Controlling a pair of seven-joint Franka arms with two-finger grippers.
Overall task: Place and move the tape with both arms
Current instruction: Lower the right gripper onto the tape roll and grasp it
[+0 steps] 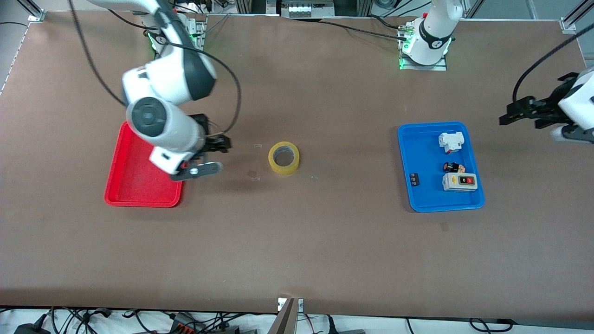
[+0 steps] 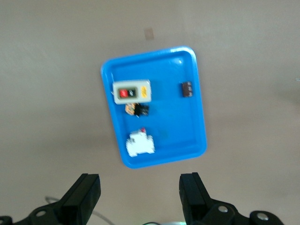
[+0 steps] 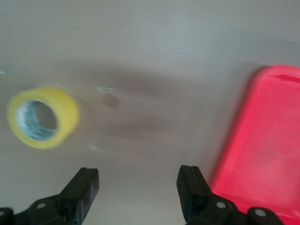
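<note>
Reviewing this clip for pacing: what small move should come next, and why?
Probably the right gripper should shift toward the tape and centre over it: its fingers are open, and the roll lies flat on the table between the trays. The left gripper waits, open.

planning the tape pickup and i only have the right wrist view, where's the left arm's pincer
Observer: The left pincer is up over bare table at the left arm's end, past the blue tray, open and holding nothing.
Operator: anything in that blue tray
Observer: Two switch boxes and two small parts.
Operator: is the tape in a tray
Observer: No, the tape lies flat on bare table between the red tray and the blue one; the right pincer is open by the red tray's edge.
</note>
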